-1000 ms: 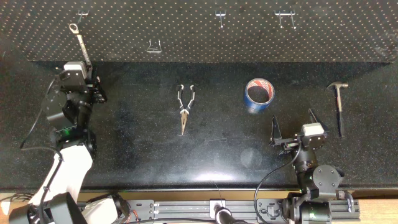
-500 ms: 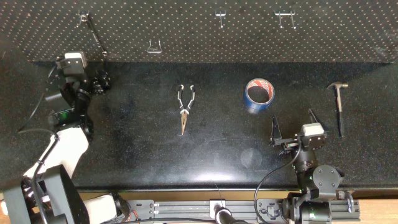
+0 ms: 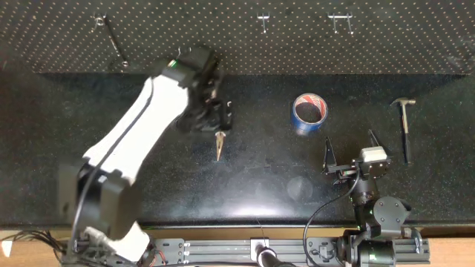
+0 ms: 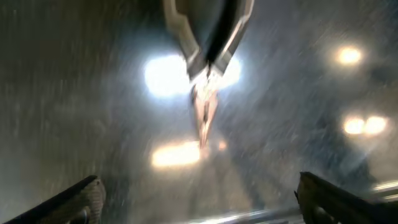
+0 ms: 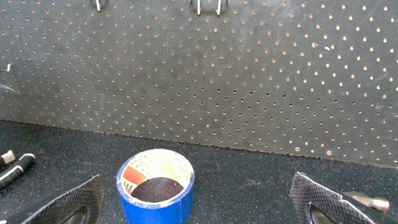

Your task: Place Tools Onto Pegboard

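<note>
A wrench (image 3: 113,41) hangs on the pegboard (image 3: 223,33) at the far left. White-handled pliers (image 3: 220,141) lie on the black table, nose toward the front; my left arm covers their handles in the top view. My left gripper (image 4: 199,182) hovers open above the pliers (image 4: 208,56), holding nothing. A blue tape roll (image 3: 309,111) stands right of centre and a hammer (image 3: 404,126) lies at the far right. My right gripper (image 3: 350,148) rests open near the front, facing the tape roll (image 5: 155,186).
Bare hooks stick out of the pegboard: a wire one (image 3: 184,55) left of centre, one (image 3: 263,21) at the middle and a double one (image 3: 341,22) to the right. The end of the hammer's handle lies beside my right gripper.
My left arm left the wrench hanging on the pegboard and swung right across the table, ending above the pliers. The right arm has not moved.
</note>
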You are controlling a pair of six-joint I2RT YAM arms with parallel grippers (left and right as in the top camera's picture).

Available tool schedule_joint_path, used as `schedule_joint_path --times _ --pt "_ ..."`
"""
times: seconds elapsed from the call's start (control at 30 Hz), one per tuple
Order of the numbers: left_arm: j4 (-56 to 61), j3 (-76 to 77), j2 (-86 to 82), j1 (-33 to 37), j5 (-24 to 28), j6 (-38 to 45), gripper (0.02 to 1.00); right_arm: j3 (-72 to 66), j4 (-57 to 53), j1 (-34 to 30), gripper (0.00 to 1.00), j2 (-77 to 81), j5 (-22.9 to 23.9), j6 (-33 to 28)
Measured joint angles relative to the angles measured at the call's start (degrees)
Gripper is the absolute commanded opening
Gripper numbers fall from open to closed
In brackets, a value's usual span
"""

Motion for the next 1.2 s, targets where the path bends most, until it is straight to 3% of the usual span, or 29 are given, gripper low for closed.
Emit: schedule_joint_path --times 0.1,0.27,0.43,1.2 --pt "-1.7 11.5 12.3 -0.9 -2.6 0.2 0.996 0.0 -0.1 0.0 0.985 0.0 0.0 0.0" --pt "1.9 12.0 16.6 -0.9 -3.0 -1.9 0.993 0.0 -0.1 0.0 0.985 0.0 0.0 0.0" --pt "3.9 12.2 19.2 -0.9 -6.7 -4.4 0.993 0.0 -0.1 0.0 0.985 0.0 0.0 0.0" --pt "6.5 11.8 21.3 -2.5 -7.5 -5.7 0.993 0.0 -0.1 0.0 0.985 0.0 0.0 0.0"
